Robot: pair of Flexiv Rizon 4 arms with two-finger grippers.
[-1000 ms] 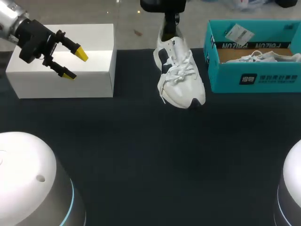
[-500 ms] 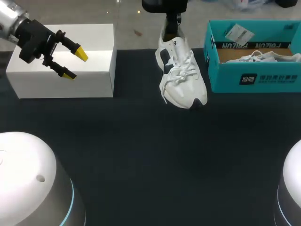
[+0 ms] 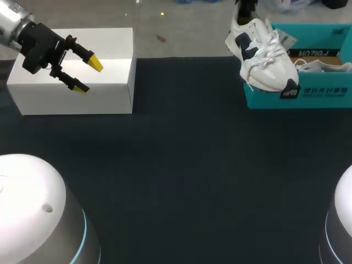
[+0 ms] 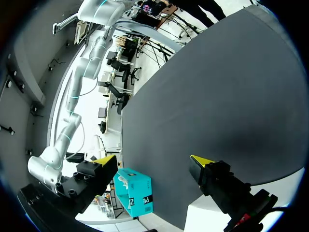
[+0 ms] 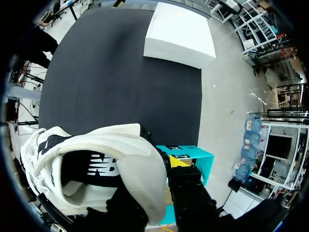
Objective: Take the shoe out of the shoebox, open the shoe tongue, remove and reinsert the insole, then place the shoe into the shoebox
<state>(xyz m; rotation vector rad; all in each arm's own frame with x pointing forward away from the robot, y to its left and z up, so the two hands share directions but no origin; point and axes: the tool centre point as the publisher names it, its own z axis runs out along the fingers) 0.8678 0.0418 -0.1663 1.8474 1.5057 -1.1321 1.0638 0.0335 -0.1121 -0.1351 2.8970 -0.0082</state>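
Looks like final step: holding white sneaker [image 3: 263, 55], heel clamped in right hand [image 5: 164, 164], above teal shoebox [image 3: 324, 94] wall. Next: clear wall, lower inside, release. Left hand [image 3: 89, 75] spread, empty.

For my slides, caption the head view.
Right tool holds white shoe over edge of teal shoebox; left tool open above white box.

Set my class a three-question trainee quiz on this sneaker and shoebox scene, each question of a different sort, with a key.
1. True or false: the left pincer is open and holds nothing.
2. Where is the white sneaker? A) held above the teal shoebox B) lying on the white box C) standing on the dark mat
3. Fill in: the right pincer grips the sneaker at its ____.
Key: 1 true; 2 A; 3 heel.
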